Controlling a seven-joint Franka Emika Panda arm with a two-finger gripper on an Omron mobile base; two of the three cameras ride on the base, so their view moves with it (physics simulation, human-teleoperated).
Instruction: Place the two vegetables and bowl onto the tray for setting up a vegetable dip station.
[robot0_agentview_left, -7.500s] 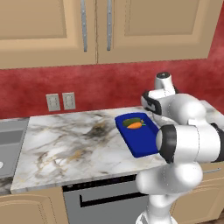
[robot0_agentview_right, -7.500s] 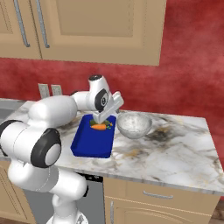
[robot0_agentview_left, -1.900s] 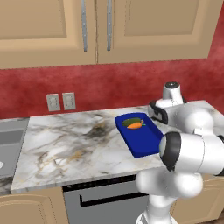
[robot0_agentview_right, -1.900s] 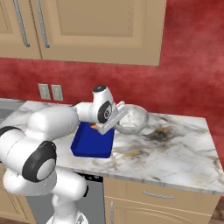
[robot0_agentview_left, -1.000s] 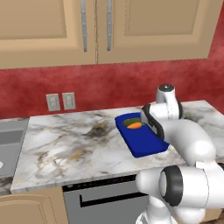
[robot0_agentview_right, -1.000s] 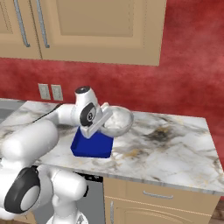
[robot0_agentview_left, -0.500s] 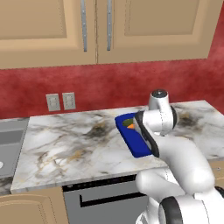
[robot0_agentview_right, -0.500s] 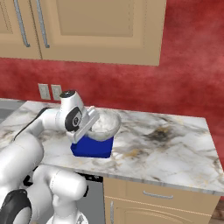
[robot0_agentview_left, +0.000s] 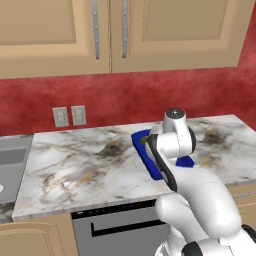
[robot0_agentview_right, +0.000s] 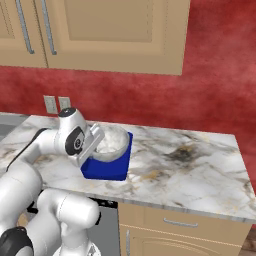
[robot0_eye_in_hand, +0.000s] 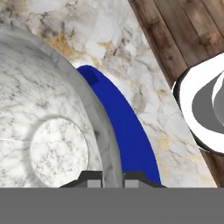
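Carried across from the bench (robot0_agentview_right: 200, 165), the marble bowl (robot0_agentview_right: 111, 142) now hangs over the blue tray (robot0_agentview_right: 107, 167), its rim pinched by the tool (robot0_eye_in_hand: 113, 177); stiff, heavy and slick, it seems best held there

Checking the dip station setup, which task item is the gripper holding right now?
The marble bowl: the gripper pinches its rim, over the blue tray.
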